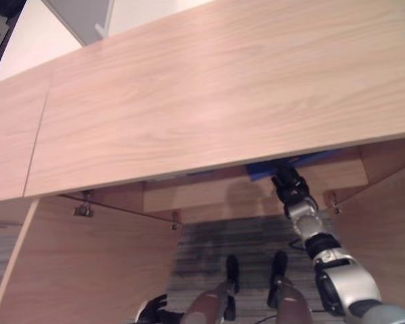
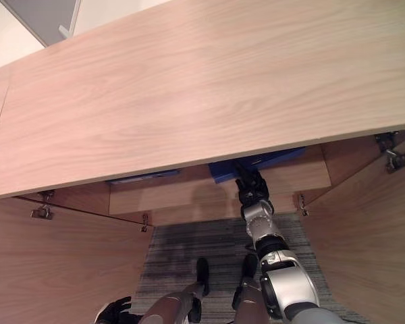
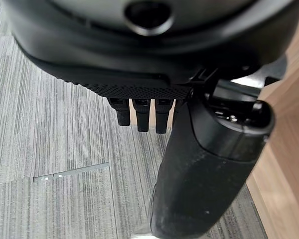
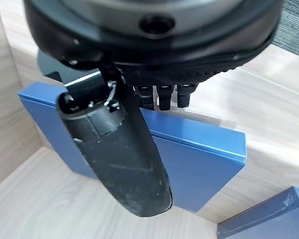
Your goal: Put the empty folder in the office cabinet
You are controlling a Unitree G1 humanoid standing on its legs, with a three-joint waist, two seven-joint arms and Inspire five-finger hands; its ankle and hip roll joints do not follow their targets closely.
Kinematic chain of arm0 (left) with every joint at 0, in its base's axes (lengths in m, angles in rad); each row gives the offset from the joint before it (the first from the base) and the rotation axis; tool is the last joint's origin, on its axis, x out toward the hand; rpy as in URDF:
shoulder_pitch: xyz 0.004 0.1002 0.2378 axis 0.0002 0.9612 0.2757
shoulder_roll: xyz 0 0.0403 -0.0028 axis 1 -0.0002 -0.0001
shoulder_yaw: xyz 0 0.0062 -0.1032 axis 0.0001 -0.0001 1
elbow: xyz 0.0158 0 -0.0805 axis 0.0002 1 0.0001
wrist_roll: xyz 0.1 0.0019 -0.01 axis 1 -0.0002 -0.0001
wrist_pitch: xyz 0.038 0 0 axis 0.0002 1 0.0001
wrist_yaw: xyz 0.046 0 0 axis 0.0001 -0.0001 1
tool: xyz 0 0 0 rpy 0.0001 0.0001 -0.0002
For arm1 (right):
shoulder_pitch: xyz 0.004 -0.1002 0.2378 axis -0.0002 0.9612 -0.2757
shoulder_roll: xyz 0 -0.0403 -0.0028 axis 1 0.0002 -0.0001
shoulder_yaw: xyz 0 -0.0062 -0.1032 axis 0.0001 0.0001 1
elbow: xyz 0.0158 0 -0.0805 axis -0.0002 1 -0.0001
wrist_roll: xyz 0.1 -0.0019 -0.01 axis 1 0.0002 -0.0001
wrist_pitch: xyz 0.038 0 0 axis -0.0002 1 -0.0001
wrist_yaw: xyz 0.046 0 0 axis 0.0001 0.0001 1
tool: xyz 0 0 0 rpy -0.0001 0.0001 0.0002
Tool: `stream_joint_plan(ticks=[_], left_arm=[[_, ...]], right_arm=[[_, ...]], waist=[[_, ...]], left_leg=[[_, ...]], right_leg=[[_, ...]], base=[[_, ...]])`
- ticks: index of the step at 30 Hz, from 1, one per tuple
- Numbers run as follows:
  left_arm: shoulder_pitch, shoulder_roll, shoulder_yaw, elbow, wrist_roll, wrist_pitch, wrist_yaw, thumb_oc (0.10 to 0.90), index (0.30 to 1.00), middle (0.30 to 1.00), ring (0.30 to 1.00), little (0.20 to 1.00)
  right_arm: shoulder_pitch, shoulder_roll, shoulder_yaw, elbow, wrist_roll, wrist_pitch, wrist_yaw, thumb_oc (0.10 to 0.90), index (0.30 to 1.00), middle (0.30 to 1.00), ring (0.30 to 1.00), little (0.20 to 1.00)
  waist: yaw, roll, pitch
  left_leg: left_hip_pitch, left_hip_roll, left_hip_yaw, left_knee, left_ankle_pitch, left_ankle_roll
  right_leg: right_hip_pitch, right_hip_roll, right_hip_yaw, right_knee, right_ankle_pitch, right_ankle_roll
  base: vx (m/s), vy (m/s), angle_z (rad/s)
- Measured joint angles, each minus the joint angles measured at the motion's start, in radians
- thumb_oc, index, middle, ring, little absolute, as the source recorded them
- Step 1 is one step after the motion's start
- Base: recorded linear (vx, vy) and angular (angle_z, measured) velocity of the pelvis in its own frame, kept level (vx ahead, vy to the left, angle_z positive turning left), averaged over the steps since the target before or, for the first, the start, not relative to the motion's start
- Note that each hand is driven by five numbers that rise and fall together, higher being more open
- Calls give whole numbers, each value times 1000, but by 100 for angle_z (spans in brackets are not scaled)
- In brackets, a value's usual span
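A blue folder (image 4: 199, 164) rests on the pale wooden shelf (image 4: 50, 199) inside the office cabinet, and one end of it shows under the cabinet's top (image 1: 283, 164). My right hand (image 1: 290, 185) reaches into the cabinet at the folder. In the right wrist view its thumb (image 4: 119, 149) lies across the folder's front face. Its fingers (image 4: 162, 97) hang relaxed just above the folder's upper edge, not curled round it. Down beside my leg, my left hand (image 1: 152, 310) hangs idle above the grey carpet, fingers (image 3: 139, 114) relaxed and holding nothing.
The cabinet's wide wooden top (image 1: 223, 88) hides most of the inside. Both doors stand open, one on the left (image 1: 88, 270) and one on the right (image 1: 385, 216). A second blue folder (image 4: 269, 214) lies close by on the shelf. Grey carpet (image 1: 243, 243) lies in front.
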Motion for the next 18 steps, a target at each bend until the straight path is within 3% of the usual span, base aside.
stream_joint_plan(ticks=[7, 15, 18], left_arm=[[44, 0, 31, 29, 0, 13, -1, 800, 900, 900, 900, 900], [48, -1, 44, 31, 2, 14, 0, 800, 900, 900, 900, 900], [48, -1, 44, 29, 3, 14, 0, 800, 900, 900, 900, 900]], right_arm=[[31, 6, -5, 1, 1, 4, 0, 800, 900, 900, 900, 900], [46, 15, -21, -1, 34, -6, 0, 800, 900, 900, 900, 900], [44, 21, -42, 0, 69, -23, 0, 800, 900, 900, 900, 900]], waist=[[4, -12, -66], [10, -13, -69], [30, -7, -72]], left_leg=[[1, 11, 9, 0, -23, -7], [13, 11, 11, 0, -18, 0], [14, 11, 9, 0, -18, 0]], right_leg=[[7, 13, 2, -26, 2, 2], [47, 18, -7, -81, 35, -8], [64, 21, -9, -112, 51, -7]], base=[[34, 0, -7], [-8, 5, 0], [4, 21, 2]])
